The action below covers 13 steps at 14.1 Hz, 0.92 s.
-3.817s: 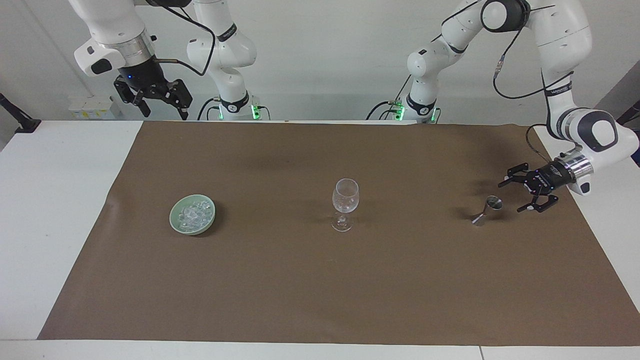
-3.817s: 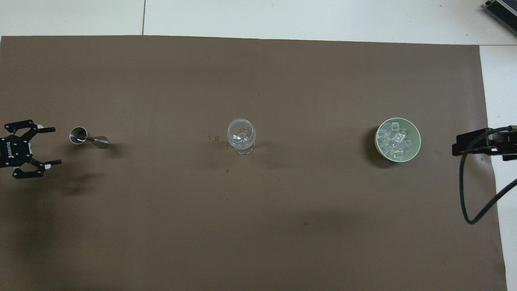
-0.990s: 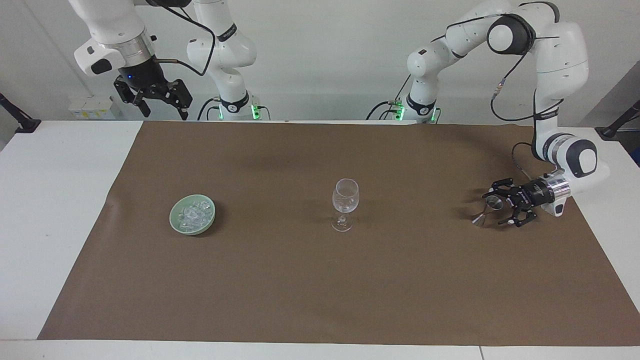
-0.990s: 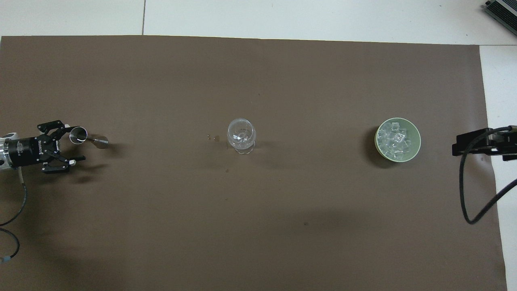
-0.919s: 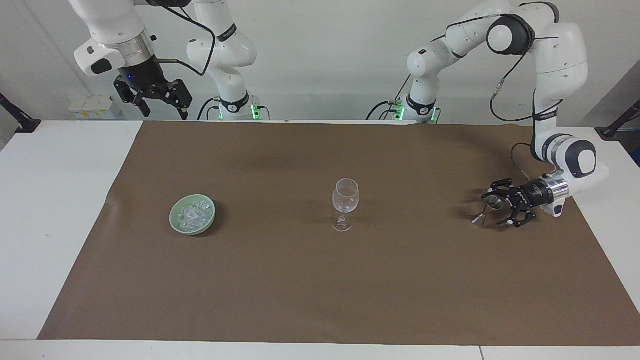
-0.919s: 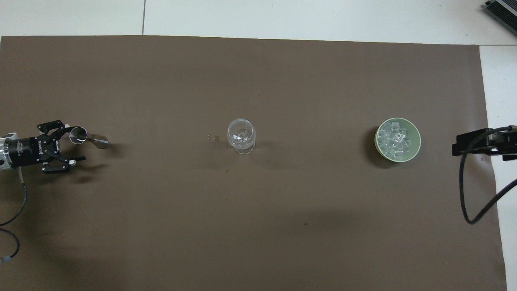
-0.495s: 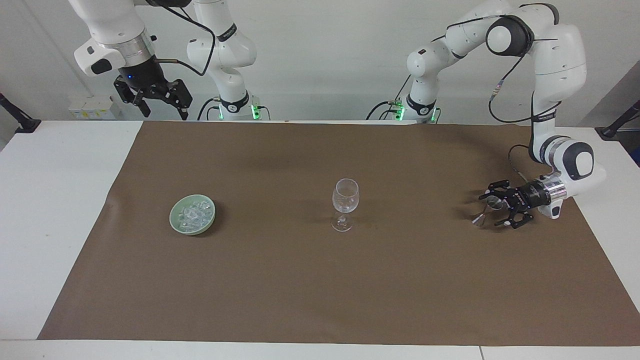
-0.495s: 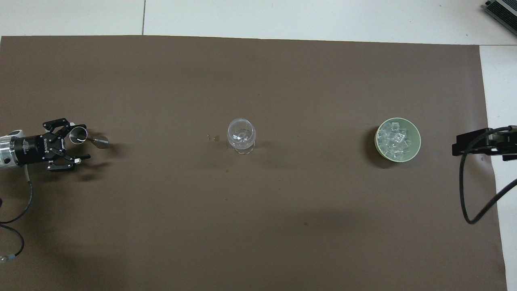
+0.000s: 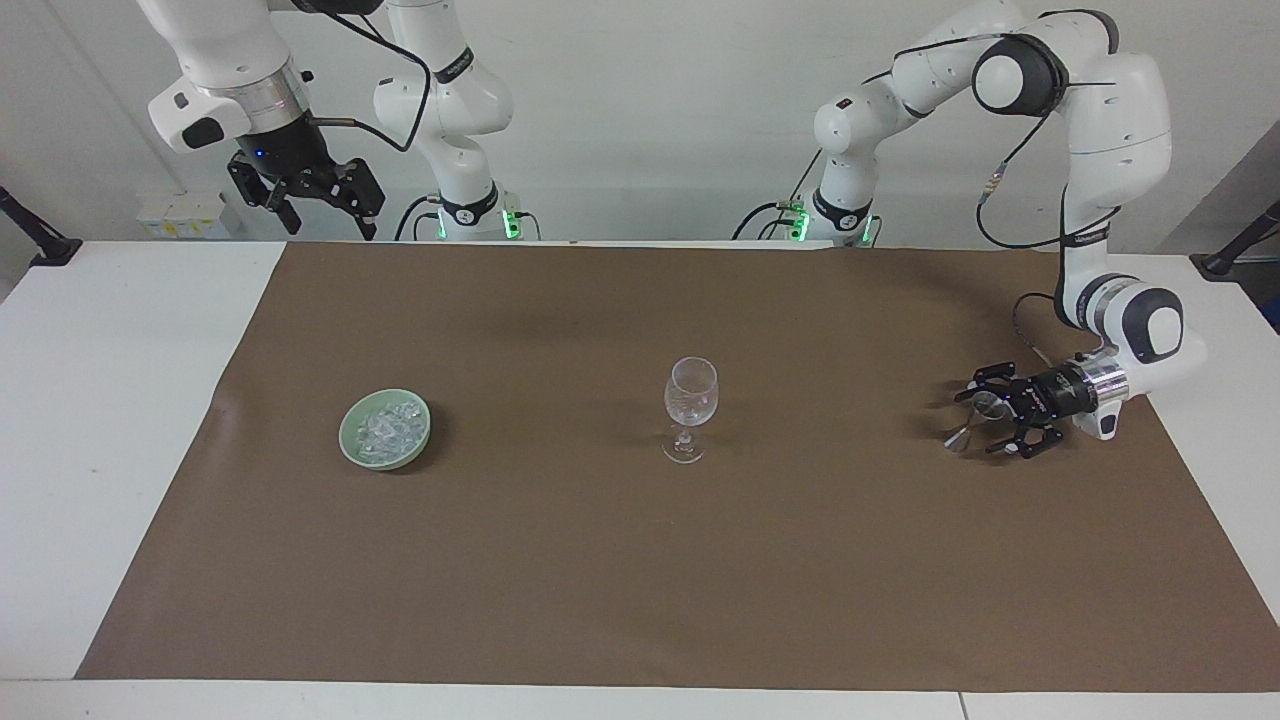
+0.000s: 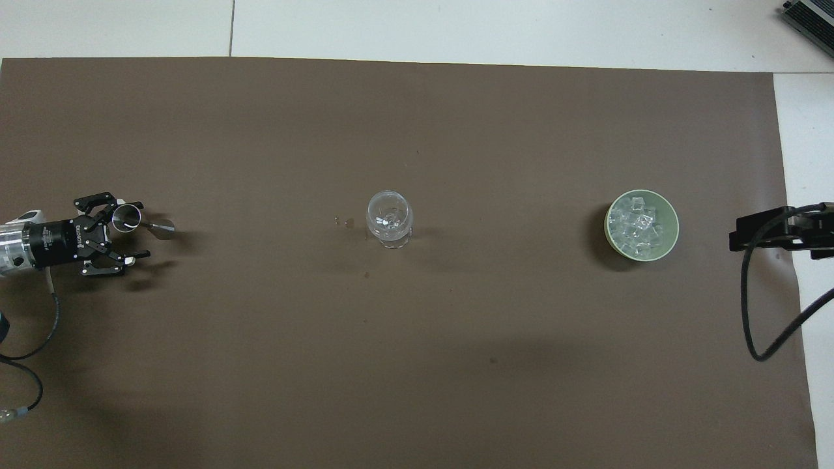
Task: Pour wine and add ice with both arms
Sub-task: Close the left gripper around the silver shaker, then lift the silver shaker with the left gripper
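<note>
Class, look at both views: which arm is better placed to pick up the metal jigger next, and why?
The left. Its gripper is low with open jaws around the metal jigger; the right gripper waits high at the ice bowl's end of the table.

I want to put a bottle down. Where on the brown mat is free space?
Bare stretches lie between the wine glass and the green bowl, and between the glass and the metal jigger. It is crowded only at the jigger, where the open left gripper sits.

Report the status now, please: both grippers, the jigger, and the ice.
Left gripper open, low around metal jigger, not gripping. Right gripper open, waiting, raised. Ice in green bowl. Wine glass upright; path clear.
</note>
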Each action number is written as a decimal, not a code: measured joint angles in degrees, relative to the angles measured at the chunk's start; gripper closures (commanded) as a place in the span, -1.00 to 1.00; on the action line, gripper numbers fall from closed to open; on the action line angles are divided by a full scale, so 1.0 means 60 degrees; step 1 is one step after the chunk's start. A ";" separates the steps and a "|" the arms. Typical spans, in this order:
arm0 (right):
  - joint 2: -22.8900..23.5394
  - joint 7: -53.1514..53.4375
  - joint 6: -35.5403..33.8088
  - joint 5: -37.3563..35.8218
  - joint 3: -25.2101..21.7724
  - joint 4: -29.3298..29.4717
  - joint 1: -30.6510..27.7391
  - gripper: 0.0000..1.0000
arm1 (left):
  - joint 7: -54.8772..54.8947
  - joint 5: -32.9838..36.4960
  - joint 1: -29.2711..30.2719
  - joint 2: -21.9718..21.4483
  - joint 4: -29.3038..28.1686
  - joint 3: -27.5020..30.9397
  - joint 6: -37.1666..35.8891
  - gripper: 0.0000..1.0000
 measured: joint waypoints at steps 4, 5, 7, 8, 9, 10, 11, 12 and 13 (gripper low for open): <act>0.0000 0.0000 0.0000 0.0000 0.0000 0.0000 0.0000 -1.00 | 0.0041 -0.0114 -0.0006 0.0011 0.0000 -0.0003 -0.0003 -0.78; 0.0000 0.0000 0.0000 0.0000 0.0000 0.0000 0.0000 -1.00 | 0.0044 -0.0158 -0.0016 0.0017 0.0000 -0.0010 -0.0004 -0.72; 0.0000 0.0000 0.0000 0.0000 0.0000 0.0000 0.0000 -1.00 | 0.0046 -0.0189 -0.0025 0.0024 0.0000 -0.0027 -0.0004 -0.64; 0.0000 0.0000 0.0000 0.0000 0.0000 0.0000 0.0000 -1.00 | 0.0065 -0.0196 -0.0025 0.0026 0.0000 -0.0029 -0.0005 -0.63; 0.0000 0.0000 0.0000 0.0000 0.0000 0.0000 0.0000 -1.00 | 0.0118 -0.0200 -0.0025 0.0026 0.0000 -0.0029 -0.0005 -0.61; 0.0000 0.0000 0.0000 0.0000 0.0000 0.0000 0.0000 -1.00 | 0.0198 -0.0202 -0.0026 0.0028 0.0000 -0.0029 -0.0005 -0.58; 0.0000 0.0000 0.0000 0.0000 0.0000 0.0000 0.0000 -1.00 | 0.0257 -0.0206 -0.0026 0.0029 0.0000 -0.0029 -0.0005 -0.53; 0.0000 0.0000 0.0000 0.0000 0.0000 0.0000 0.0000 -1.00 | 0.0289 -0.0210 -0.0026 0.0030 0.0000 -0.0030 -0.0006 -0.46; 0.0000 0.0000 0.0000 0.0000 0.0000 0.0000 0.0000 -1.00 | 0.0298 -0.0215 -0.0026 0.0030 0.0000 -0.0030 -0.0007 -0.42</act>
